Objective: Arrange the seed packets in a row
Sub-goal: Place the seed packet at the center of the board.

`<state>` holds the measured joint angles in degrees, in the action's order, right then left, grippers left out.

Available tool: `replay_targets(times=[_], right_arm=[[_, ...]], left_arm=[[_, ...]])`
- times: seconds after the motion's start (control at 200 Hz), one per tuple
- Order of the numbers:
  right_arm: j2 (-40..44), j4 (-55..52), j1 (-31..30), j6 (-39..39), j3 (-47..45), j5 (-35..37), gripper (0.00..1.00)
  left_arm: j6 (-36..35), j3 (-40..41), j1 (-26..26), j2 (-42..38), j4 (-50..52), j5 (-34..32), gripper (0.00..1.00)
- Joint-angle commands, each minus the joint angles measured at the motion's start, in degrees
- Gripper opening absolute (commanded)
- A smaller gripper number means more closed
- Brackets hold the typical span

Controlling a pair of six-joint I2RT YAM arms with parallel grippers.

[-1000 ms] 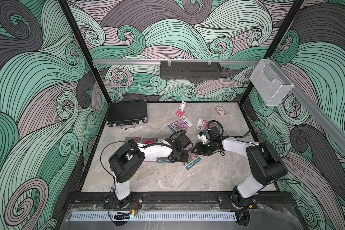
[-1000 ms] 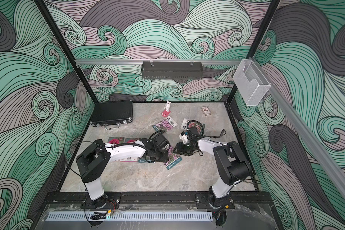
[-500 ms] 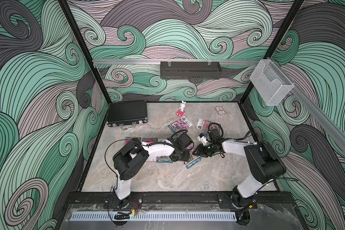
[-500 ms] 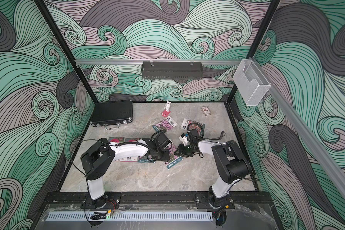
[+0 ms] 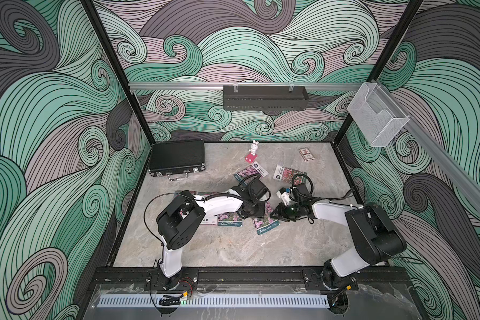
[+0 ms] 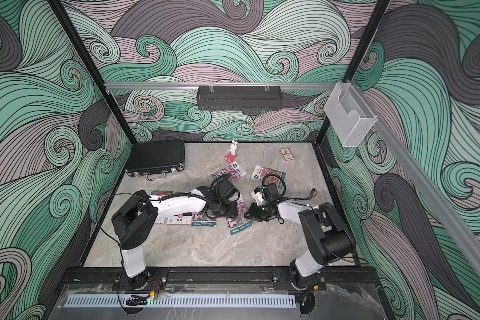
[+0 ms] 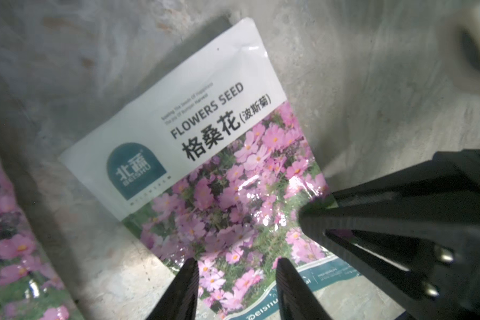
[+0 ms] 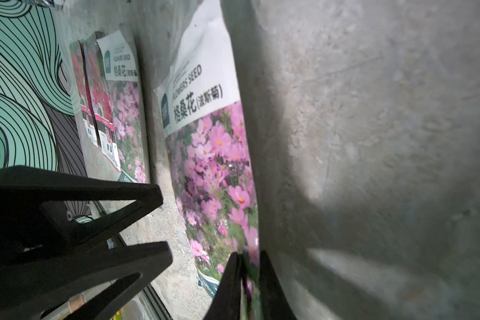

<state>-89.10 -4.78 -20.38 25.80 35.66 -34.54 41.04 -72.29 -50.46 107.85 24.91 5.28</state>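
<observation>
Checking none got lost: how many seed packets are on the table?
6 seed packets: two near the rabbit, three side by side partly under the left arm, one tilted in the right gripper.

A black case (image 5: 178,156) lies well beyond the jaws and to their left. A white rabbit figurine (image 5: 254,146) on a red base (image 5: 250,158) stands well beyond them, and a small patterned card box (image 5: 306,154) lies beyond, to their right.
</observation>
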Motion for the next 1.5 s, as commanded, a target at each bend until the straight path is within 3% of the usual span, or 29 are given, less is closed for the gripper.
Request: replay_targets(times=[0.0,0.255,0.765,1.411,1.496], right_arm=[[3.15,3.37,-0.61,4.75,-1.38,4.76,0.14],[6.85,5.52,-3.18,10.1,-2.13,11.43,0.12],[5.08,8.68,-12.95,21.96,-1.11,26.76,0.14],[0.59,8.09,-18.04,25.17,2.48,31.03,0.15],[0.69,7.6,-18.38,25.0,2.56,31.58,0.24]], left_arm=[[-1.22,-1.7,1.14,-2.97,2.93,-1.4,0.49],[-2.36,-2.02,3.76,-12.43,5.57,-3.76,0.59],[-2.39,1.01,6.96,-21.71,6.11,-6.16,0.6],[-2.55,6.17,9.19,-25.96,3.98,-5.0,0.61],[-2.55,6.46,9.49,-25.94,3.78,-4.94,0.61]])
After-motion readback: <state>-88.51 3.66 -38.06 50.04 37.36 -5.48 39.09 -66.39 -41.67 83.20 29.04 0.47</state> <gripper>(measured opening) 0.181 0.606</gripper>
